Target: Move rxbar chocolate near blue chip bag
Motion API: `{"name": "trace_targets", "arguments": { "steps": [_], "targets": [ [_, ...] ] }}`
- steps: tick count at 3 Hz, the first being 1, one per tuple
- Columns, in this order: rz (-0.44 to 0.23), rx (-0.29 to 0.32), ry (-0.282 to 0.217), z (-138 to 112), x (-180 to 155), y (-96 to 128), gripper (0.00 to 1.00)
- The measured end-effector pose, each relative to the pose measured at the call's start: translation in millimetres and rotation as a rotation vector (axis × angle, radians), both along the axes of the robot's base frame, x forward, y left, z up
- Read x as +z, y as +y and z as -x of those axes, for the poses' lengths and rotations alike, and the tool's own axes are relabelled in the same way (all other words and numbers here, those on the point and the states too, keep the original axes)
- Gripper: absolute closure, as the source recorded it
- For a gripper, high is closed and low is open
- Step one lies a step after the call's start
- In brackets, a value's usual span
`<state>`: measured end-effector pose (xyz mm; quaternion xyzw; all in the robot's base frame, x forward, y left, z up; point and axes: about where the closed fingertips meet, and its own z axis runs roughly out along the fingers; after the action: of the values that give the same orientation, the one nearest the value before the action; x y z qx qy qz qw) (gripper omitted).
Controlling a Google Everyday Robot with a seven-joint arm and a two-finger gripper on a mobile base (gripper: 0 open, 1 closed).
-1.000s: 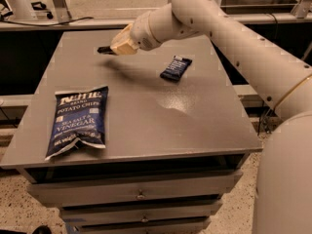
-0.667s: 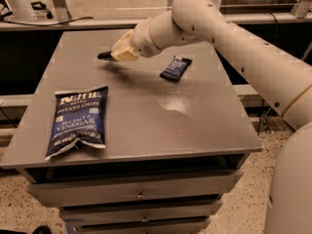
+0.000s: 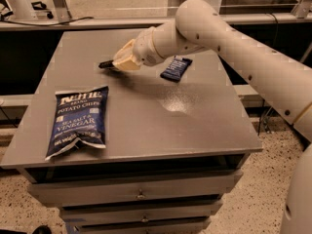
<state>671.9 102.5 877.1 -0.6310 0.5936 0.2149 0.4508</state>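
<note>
The blue chip bag (image 3: pixel 78 121) lies flat on the front left of the grey table (image 3: pixel 195 126), with its white lettering facing up. My gripper (image 3: pixel 117 63) hovers over the middle-left of the table, behind and to the right of the bag. Its cream fingers (image 3: pixel 126 60) are shut on the rxbar chocolate (image 3: pixel 106 65), a small dark flat bar whose end sticks out to the left. The bar is held just above the tabletop, clearly apart from the bag.
A small navy blue bar wrapper (image 3: pixel 176 68) lies on the table to the right of the gripper, under my forearm (image 3: pixel 234 38). The table has drawers (image 3: pixel 141 194) below its front edge. A bench with cables runs behind.
My gripper has moved with the dark bar toward the table's front, closer to the chip bag. The chip bag and the navy wrapper have not moved.
</note>
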Motion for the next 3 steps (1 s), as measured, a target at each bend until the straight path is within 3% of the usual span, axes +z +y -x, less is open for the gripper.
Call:
{"name": "trace_targets", "arguments": {
  "steps": [1,3],
  "targets": [
    [-0.007,0.027,0.037,16,-6,2,1.0],
    [0.023,0.024,0.116,50,-11,-16,1.0]
  ]
}}
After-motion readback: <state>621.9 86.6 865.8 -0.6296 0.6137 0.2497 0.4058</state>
